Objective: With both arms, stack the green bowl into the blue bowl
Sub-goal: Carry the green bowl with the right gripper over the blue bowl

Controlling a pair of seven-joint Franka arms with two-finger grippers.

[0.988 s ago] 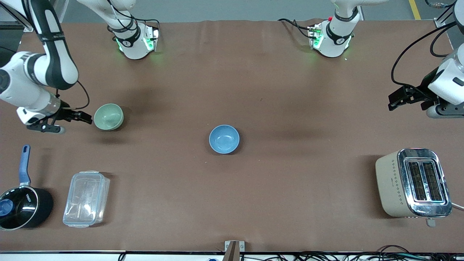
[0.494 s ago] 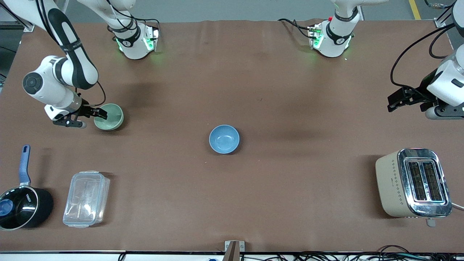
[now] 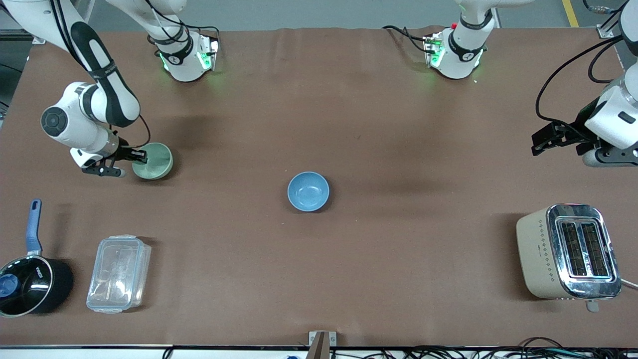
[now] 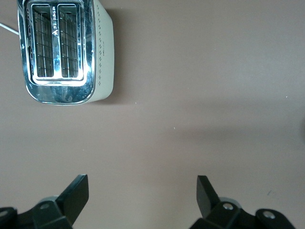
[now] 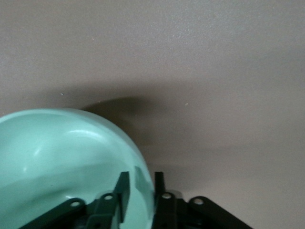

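Observation:
The pale green bowl (image 3: 155,160) sits on the brown table toward the right arm's end. My right gripper (image 3: 141,156) is at its rim, one finger inside the bowl and one outside, closing on the wall. In the right wrist view the green bowl (image 5: 62,157) fills the lower corner, with the gripper's fingers still apart around its rim. The blue bowl (image 3: 308,191) stands alone mid-table, nearer the front camera than the green bowl. My left gripper (image 3: 542,139) waits open and empty above the table at the left arm's end; it also shows in the left wrist view (image 4: 143,185).
A cream and chrome toaster (image 3: 568,252) stands toward the left arm's end near the front edge; it also shows in the left wrist view (image 4: 64,52). A black saucepan with a blue handle (image 3: 30,284) and a clear plastic container (image 3: 118,273) sit near the front edge at the right arm's end.
My right gripper has come down and in from beside the green bowl onto its rim. The bowl has shifted slightly toward mid-table. The left arm has barely moved.

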